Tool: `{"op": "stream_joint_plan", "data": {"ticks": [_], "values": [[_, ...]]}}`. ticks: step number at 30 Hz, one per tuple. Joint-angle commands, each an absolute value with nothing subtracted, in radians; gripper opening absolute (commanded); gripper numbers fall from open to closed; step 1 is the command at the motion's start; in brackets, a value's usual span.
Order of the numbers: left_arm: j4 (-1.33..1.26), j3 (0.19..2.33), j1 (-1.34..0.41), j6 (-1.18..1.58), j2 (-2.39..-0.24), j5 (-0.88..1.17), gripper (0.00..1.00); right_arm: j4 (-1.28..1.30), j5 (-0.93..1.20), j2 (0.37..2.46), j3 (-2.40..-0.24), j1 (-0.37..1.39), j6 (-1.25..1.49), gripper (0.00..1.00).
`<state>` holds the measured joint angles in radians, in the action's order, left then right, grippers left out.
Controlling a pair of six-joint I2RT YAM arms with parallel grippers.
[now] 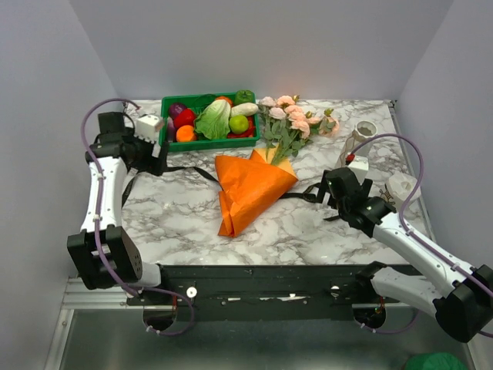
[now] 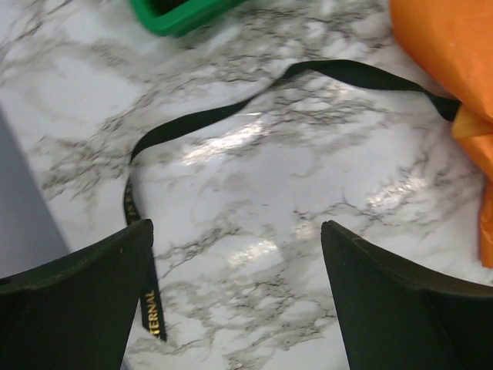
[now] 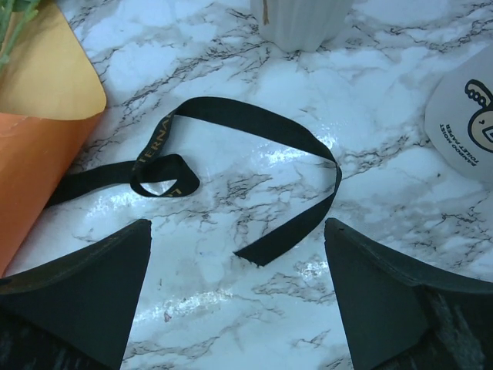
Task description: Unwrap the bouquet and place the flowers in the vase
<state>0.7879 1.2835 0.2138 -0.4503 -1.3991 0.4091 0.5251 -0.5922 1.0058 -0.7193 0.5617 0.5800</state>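
White marble-patterned table (image 1: 192,223), seen from above. At its centre lies 1 bouquet (image 1: 250,189) wrapped in orange paper, roses pointing toward 1 o'clock. A black ribbon (image 1: 189,169) trails flat from 9 to 3 o'clock. At 11 o'clock – a green tray (image 1: 208,143) of plastic vegetables; at 2 o'clock – a white vase (image 1: 362,135).

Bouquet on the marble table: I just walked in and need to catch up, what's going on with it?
It is being unwrapped. The black ribbon lies loose to either side of the orange paper. The left gripper and right gripper each hover over a ribbon end, jaws open, holding nothing. The roses are still in the paper, and the vase stands at the back right without flowers.
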Motion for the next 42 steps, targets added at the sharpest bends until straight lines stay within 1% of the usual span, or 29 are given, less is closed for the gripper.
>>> {"op": "stream_joint_plan", "data": {"ticks": [1, 4, 7, 8, 10, 12, 14, 15, 18, 21, 24, 26, 29, 33, 36, 42], "values": [[0.836, 1.239, 0.088, -0.517, -1.358, 0.48, 0.99, 0.578, -0.551, 0.997, -0.749, 0.56, 0.611, 1.0], [0.839, 1.288, 0.003, -0.494, -1.39, 0.515, 0.99, 0.545, -0.516, 0.991, -0.776, 0.56, 0.591, 1.0], [0.845, 1.368, -0.096, -0.459, -1.474, 0.538, 0.99, 0.502, -0.473, 0.974, -0.795, 0.56, 0.568, 1.0], [0.862, 1.391, -0.136, -0.428, -1.542, 0.538, 0.99, 0.5, -0.466, 0.965, -0.798, 0.56, 0.563, 1.0], [0.899, 1.451, -0.163, -0.413, -1.618, 0.523, 0.99, 0.495, -0.451, 0.933, -0.802, 0.56, 0.554, 1.0], [0.91, 1.435, -0.164, -0.402, -1.681, 0.526, 0.99, 0.497, -0.443, 0.901, -0.798, 0.558, 0.528, 1.0], [0.846, 1.382, -0.164, -0.4, -1.669, 0.482, 0.99, 0.494, -0.433, 0.848, -0.782, 0.56, 0.511, 1.0], [0.824, 1.326, -0.164, -0.406, -1.66, 0.466, 0.99, 0.479, -0.431, 0.835, -0.776, 0.56, 0.508, 1.0], [0.784, 1.26, -0.172, -0.432, -1.649, 0.401, 0.99, 0.472, -0.423, 0.808, -0.772, 0.56, 0.506, 1.0], [0.75, 1.212, -0.181, -0.434, -1.655, 0.388, 0.99, 0.471, -0.414, 0.813, -0.791, 0.56, 0.495, 1.0], [0.68, 1.177, -0.216, -0.413, -1.686, 0.333, 0.99, 0.471, -0.426, 0.804, -0.808, 0.56, 0.492, 1.0], [0.611, 1.163, -0.259, -0.39, -1.716, 0.252, 0.99, 0.471, -0.434, 0.79, -0.813, 0.56, 0.489, 1.0], [0.508, 1.166, -0.291, -0.326, -1.756, 0.155, 0.99, 0.469, -0.437, 0.753, -0.813, 0.56, 0.485, 1.0], [0.437, 1.233, -0.296, -0.25, -1.795, 0.083, 0.99, 0.46, -0.431, 0.701, -0.802, 0.56, 0.48, 1.0], [0.399, 1.246, -0.305, -0.23, -1.798, 0.049, 0.99, 0.453, -0.426, 0.658, -0.787, 0.56, 0.482, 1.0], [0.382, 1.238, -0.34, -0.206, -1.727, 0.11, 0.99, 0.443, -0.433, 0.609, -0.765, 0.56, 0.483, 1.0]]}}
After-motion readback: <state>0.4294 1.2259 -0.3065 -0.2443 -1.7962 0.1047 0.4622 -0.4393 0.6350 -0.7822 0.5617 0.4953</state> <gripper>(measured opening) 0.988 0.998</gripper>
